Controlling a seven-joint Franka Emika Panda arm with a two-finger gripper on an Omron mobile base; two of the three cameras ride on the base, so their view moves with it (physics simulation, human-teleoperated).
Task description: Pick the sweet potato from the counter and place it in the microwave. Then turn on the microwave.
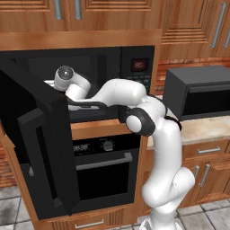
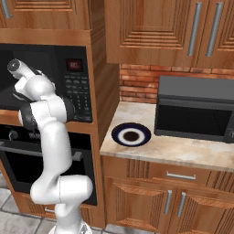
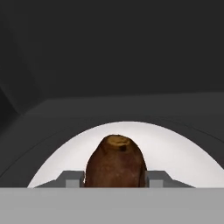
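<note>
Start at the pincer (image 3: 115,178). Its two grey fingertips (image 3: 70,178) stand one on each side of the brown, oblong, rough-skinned sweet potato (image 3: 115,164), pressed to its flanks, so you should treat the pincer as clenched on it. The potato's long axis runs straight out from between the fingers, away from the palm, and its blunt tapered end points forward into the cavity.

Directly beyond and beneath the potato lies a white round plate on the dark turntable. From the hand view you cannot tell whether the potato touches the plate or hangs just above it. This is the relation on which your next move depends: judge the gap before you let go, since an oblong body released too high may roll.

Around the turntable rise the dark walls of the large built-in black microwave (image 1: 134,63). The hand is inside it; its wide black door (image 1: 45,148) stands swung open toward the base, on the arm's left. The cavity holds only the turntable, the white plate and the held potato.

Farther off to the arm's right, the keypad (image 2: 77,98) sits under the red display; you will likely need it once the door is closed.

Farthest, on the pale beige speckled stone counter (image 2: 183,153), the round dark blue-rimmed plate (image 2: 131,135) holds no potato.
</note>
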